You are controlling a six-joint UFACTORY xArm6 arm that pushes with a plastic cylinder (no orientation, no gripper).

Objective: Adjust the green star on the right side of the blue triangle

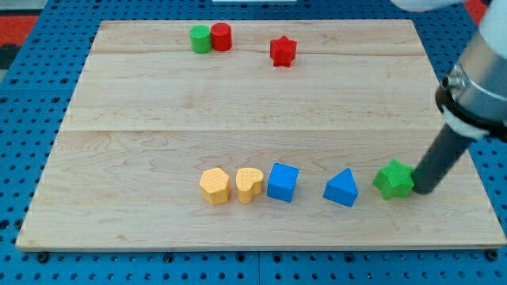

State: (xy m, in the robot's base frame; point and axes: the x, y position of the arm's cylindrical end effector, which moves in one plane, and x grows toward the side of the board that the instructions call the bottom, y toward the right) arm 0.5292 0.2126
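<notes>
The green star (pixel 393 180) lies near the view's bottom right of the wooden board (pixel 158 142). The blue triangle (pixel 341 188) sits just to its left, with a small gap between them. My tip (pixel 421 190) is at the star's right side, touching or almost touching it. The dark rod rises from there toward the view's upper right.
A blue cube (pixel 283 182), a yellow heart (pixel 249 184) and a yellow hexagon (pixel 215 186) stand in a row left of the triangle. A green cylinder (pixel 200 39), a red cylinder (pixel 221 36) and a red star (pixel 283 51) sit near the top edge.
</notes>
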